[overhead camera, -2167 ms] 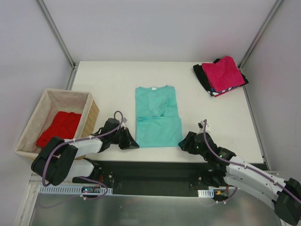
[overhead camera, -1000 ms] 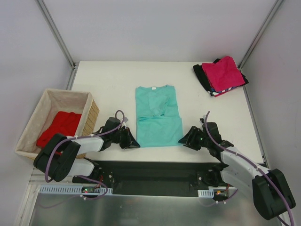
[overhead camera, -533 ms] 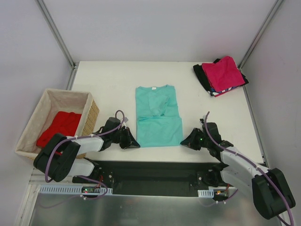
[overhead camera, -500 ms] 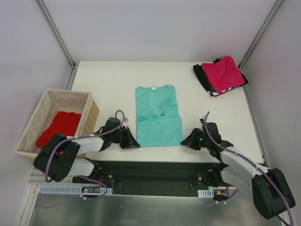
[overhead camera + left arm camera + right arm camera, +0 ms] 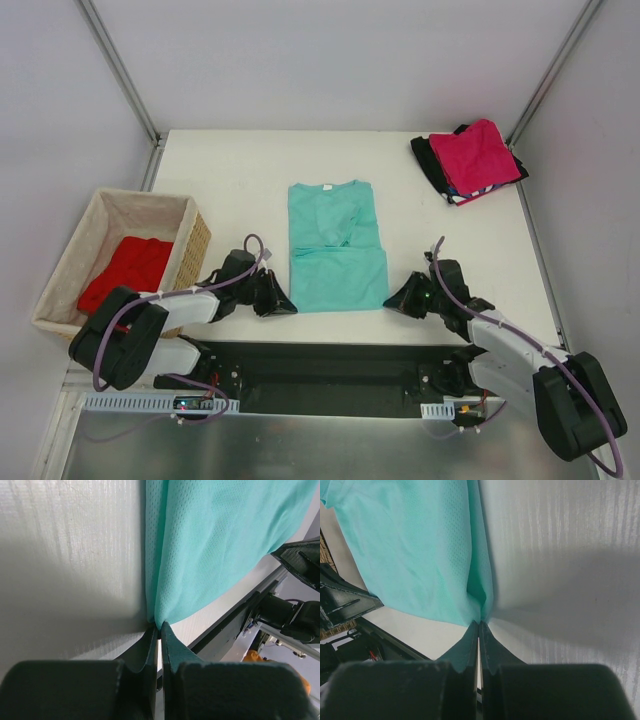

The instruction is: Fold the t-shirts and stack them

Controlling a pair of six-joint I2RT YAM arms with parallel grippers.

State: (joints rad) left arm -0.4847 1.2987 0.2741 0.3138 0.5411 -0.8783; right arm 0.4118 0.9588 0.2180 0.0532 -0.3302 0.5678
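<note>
At the near edge of the tabletop (image 5: 225, 180), at about 7 o'clock, the left pincer (image 5: 159, 629) is seen pressed shut, with the near-left hem corner of the teal-green t-shirt (image 5: 335, 250) nipped between its tips. At about 5 o'clock the right pincer (image 5: 479, 625) is likewise closed tight on the near-right hem corner, a small pucker of cloth being drawn into it. The shirt itself is laid flat at the middle of the tabletop, collar toward 12 o'clock, its sleeves tucked inward so that a narrow rectangle is formed, with a crosswise crease about halfway up. The step in hand is judged to be the lengthwise fold: both hem corners are gripped, but nothing is lifted yet. For the next move the two corners would need to be raised together and carried evenly toward 12 o'clock, so that the hem is laid on the collar edge without skew. At 9 o'clock a wicker basket (image 5: 62, 268) is set beside the tabletop, a red t-shirt (image 5: 127, 272) lying inside it. Farthest off, at about 2 o'clock, a stack is found: a magenta-pink t-shirt (image 5: 480, 155) on top, a striped t-shirt (image 5: 462, 198) peeping out beneath it, and a black t-shirt (image 5: 430, 160) underneath.
</note>
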